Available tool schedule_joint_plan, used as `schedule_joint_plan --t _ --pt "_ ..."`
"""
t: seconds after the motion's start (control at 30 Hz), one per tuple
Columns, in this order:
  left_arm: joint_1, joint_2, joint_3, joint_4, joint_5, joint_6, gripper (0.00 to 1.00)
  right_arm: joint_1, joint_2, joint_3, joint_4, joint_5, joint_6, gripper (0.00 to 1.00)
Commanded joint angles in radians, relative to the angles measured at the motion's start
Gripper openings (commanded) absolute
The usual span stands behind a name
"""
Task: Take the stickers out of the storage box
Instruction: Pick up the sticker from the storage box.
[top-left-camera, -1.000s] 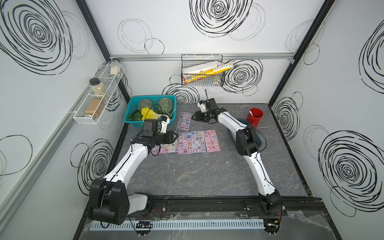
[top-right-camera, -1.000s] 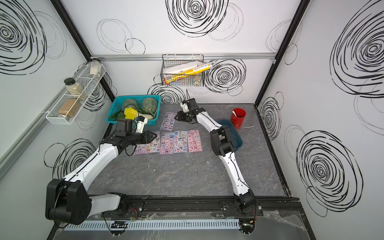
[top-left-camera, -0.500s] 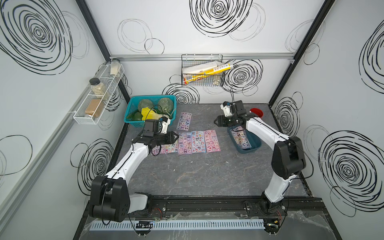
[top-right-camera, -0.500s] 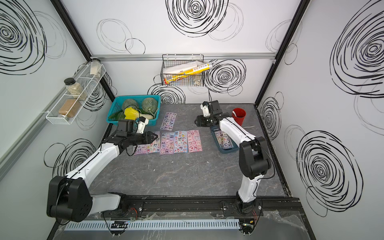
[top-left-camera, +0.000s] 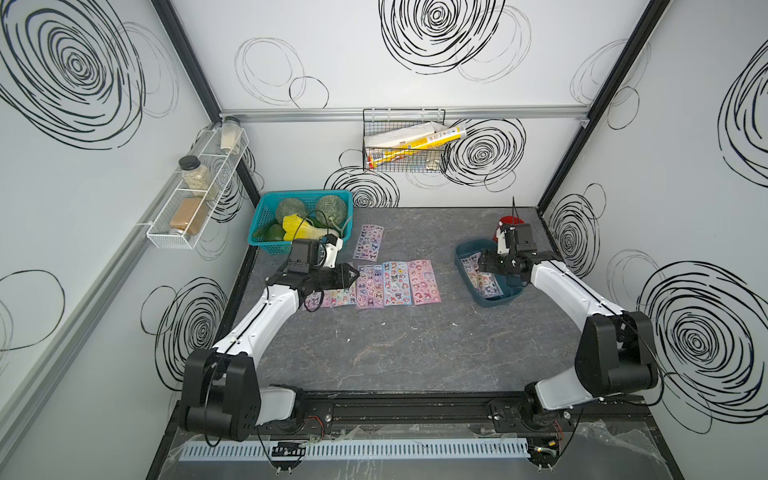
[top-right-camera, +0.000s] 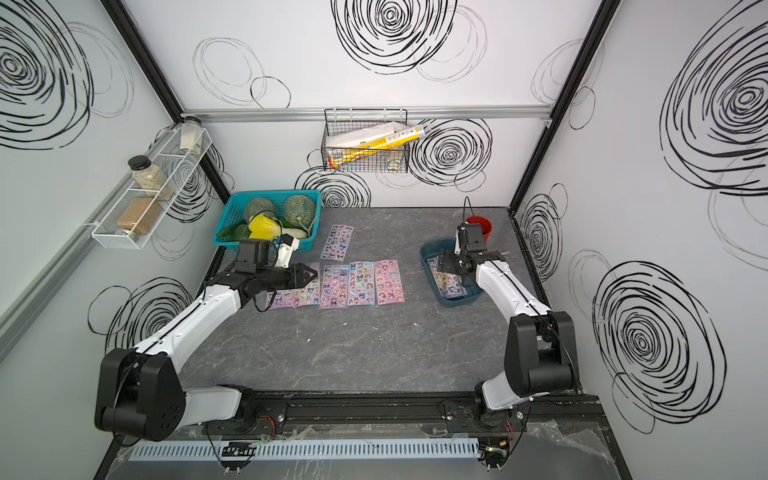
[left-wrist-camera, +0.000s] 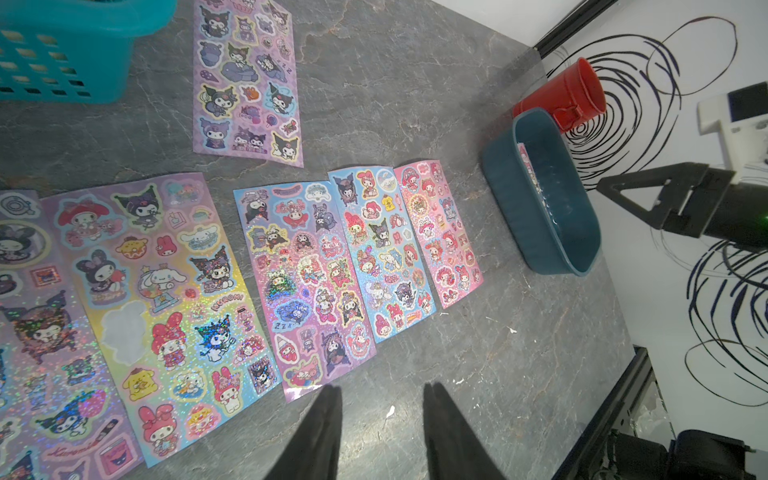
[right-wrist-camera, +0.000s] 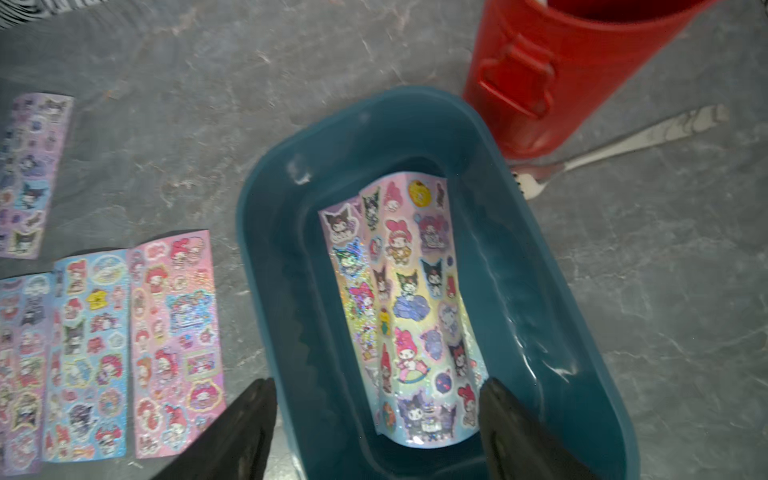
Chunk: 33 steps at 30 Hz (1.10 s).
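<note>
- The right claw (right-wrist-camera: 378, 386) is spread wide with nothing in it. It hangs over one end of the storage box (right-wrist-camera: 270, 232).
- Under it, 2 stickers (right-wrist-camera: 411, 307) lie inside the box, overlapping.
- They look thin, light, bendy and shiny, so I think they could slip or crease.
- They seem to bow, with the short ends curling up.
- The best place to pinch is likely a curled-up short end, taking only the top sheet.
- A red cup (right-wrist-camera: 540, 83) and a fork (right-wrist-camera: 623, 141) sit just beside the box.
- The left claw (left-wrist-camera: 382, 388) is partly apart and empty, well above the tabletop (left-wrist-camera: 415, 104).
- 6 other sheets (left-wrist-camera: 299, 282) already lie flat there, well apart from the box.
</note>
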Motion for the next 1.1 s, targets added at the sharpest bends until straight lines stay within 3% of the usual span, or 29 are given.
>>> schedule_joint_plan --t 0.0,0.23,0.53,0.8,1.07 --pt "-0.007 0.005 -0.009 0.044 0.013 -0.003 0.38 -0.029 0.060 0.010 -0.043 -0.004 -0.031 0.81" --pt "-0.009 0.018 -0.002 0.041 0.010 -0.002 0.38 -0.029 0.151 0.016 -0.025 -0.061 -0.040 0.81" --pt "-0.006 0.028 0.006 0.039 0.015 0.002 0.38 -0.029 0.240 0.068 -0.048 -0.014 -0.064 0.81" --pt "-0.005 0.034 0.008 0.034 0.006 0.008 0.38 -0.029 0.305 0.116 -0.059 -0.017 -0.079 0.74" --pt "-0.005 0.033 0.011 0.024 -0.024 0.013 0.38 -0.029 0.321 0.113 -0.054 -0.049 -0.092 0.59"
